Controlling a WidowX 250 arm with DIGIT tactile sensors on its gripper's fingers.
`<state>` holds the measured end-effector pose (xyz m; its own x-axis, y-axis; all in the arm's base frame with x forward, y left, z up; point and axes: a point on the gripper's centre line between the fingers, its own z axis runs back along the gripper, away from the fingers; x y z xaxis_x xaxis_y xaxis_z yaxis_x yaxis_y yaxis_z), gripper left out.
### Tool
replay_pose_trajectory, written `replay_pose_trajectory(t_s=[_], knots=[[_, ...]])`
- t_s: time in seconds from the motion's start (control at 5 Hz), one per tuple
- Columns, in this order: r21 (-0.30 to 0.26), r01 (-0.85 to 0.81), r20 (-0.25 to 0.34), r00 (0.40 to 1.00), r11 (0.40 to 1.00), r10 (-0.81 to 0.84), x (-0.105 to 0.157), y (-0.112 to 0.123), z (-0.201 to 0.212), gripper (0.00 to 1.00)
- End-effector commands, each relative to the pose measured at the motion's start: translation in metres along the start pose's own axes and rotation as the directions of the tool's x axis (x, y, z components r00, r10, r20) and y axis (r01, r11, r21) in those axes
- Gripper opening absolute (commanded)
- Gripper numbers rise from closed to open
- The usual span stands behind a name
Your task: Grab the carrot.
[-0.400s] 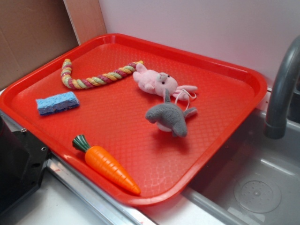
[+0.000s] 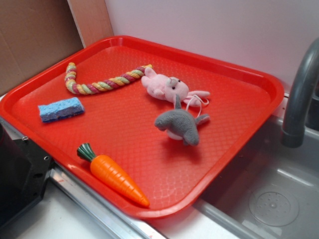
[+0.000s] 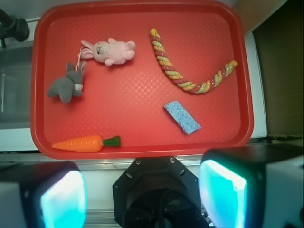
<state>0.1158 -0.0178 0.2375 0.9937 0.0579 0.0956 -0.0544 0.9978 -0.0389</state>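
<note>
Wrist view only: the gripper (image 3: 142, 190) shows here, its two fingers (image 3: 61, 199) blurred and pale teal at the bottom corners, with the dark mount between them; it hangs high above the near rim of the tray (image 3: 142, 152).
Exterior view only: a grey faucet (image 2: 301, 99) curves at the right edge over a metal sink (image 2: 274, 199) with a round drain; a brown cardboard panel (image 2: 30, 40) stands at the back left. No part of the arm appears in this view.
Pincer: spread wide, the fingers far apart, nothing between them.
Carrot: the carrot (image 2: 112, 174) lies flat on the tray near its front edge, green cap toward the sponge side, tip toward the sink side. In the wrist view it sits at lower left, just inside the rim, well apart from the gripper.
Against the earlier frame: nothing on the tray has shifted; every toy lies in the same place and pose.
Count, carrot: one.
Count, rope: one braided rope (image 2: 102, 82), curved, multicoloured, at the tray's far side.
Count, sponge: one blue sponge (image 2: 61, 109), between rope and carrot, touching neither.
Count, plush toys: two, a pink bunny (image 2: 167, 87) and a grey bunny (image 2: 179, 124), lying just beside each other; a white cord joins them in the wrist view.
Count, trays: one, red, with a textured floor.
</note>
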Motion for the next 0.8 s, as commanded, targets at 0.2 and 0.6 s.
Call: replay_pose_trajectory(t_s=[0.2, 0.6], knots=[[0.021, -0.425, -0.100, 0.900, 0.905, 0.425, 0.013, -0.102, -0.117, 1.00], [0.119, -0.480, -0.185, 0.849, 0.869, 0.495, 0.002, -0.092, -0.168, 1.00]])
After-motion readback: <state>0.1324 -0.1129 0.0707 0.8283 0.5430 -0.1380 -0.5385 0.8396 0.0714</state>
